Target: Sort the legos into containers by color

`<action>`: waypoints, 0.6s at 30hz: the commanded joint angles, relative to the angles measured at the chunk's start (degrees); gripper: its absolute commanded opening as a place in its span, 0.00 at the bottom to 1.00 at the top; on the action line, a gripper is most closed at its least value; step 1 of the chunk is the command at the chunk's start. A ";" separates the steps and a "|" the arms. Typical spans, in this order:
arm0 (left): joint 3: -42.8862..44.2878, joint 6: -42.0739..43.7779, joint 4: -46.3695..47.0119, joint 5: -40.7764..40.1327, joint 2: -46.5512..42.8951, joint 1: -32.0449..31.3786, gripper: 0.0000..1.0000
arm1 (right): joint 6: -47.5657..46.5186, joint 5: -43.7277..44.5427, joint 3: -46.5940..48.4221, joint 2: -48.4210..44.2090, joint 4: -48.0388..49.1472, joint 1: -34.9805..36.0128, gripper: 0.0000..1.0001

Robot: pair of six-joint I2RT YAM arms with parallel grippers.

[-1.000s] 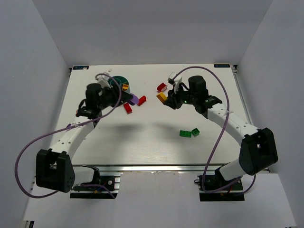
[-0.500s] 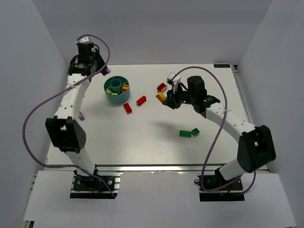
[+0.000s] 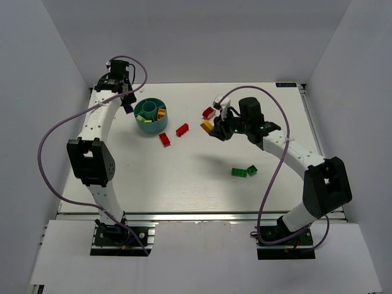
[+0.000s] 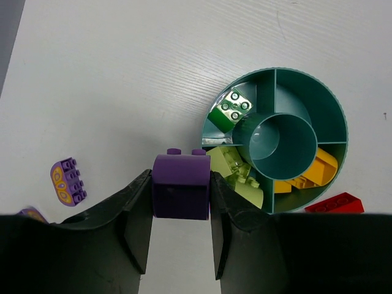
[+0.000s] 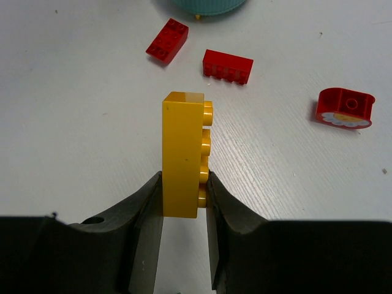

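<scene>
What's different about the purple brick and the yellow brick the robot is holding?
The purple brick is short and chunky; the yellow brick is long and thin. The purple brick's bumps point away from its gripper; the yellow brick's point sideways. The purple brick hangs beside the teal cup; the yellow brick hangs near loose red bricks. Both are pinched: purple in the left gripper, yellow in the right gripper.

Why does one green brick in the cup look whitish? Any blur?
Left wrist view: light glares off the green brick in the teal cup. Right wrist view: the yellow brick is sharp. Top view: even light, soft shadows on the table.
</scene>
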 commanded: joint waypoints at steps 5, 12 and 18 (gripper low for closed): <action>-2.22 1.73 0.71 -1.95 -3.93 0.03 0.00 | -1.06 -0.25 4.48 1.33 -0.73 0.14 0.00; -6.88 1.56 2.82 -1.07 -6.66 -0.06 0.00 | -1.14 0.01 5.45 1.51 -1.60 0.14 0.00; -7.68 1.65 3.35 -0.98 -7.63 -0.06 0.00 | -1.23 0.02 5.27 1.42 -1.96 0.14 0.00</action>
